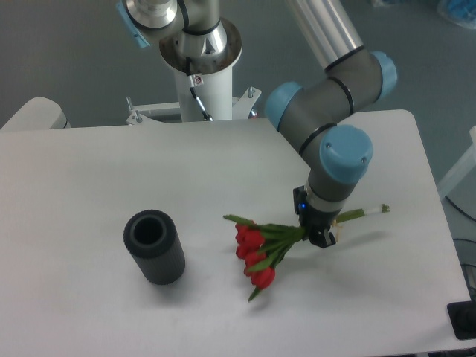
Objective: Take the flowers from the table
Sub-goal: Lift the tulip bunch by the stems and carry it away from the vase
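Observation:
The flowers (260, 249), a bunch of red blooms on green stems, hang lifted above the white table (89, 193), blooms drooping to the lower left and stem ends pointing right. A faint shadow lies under them. My gripper (318, 236) points straight down and is shut on the stems just left of the tie, right of the table's centre.
A black ribbed cylinder (154, 247) stands upright on the left half of the table, open end up, well left of the blooms. The arm's white base column (201, 74) rises behind the far edge. The table's right edge runs close to the stem ends.

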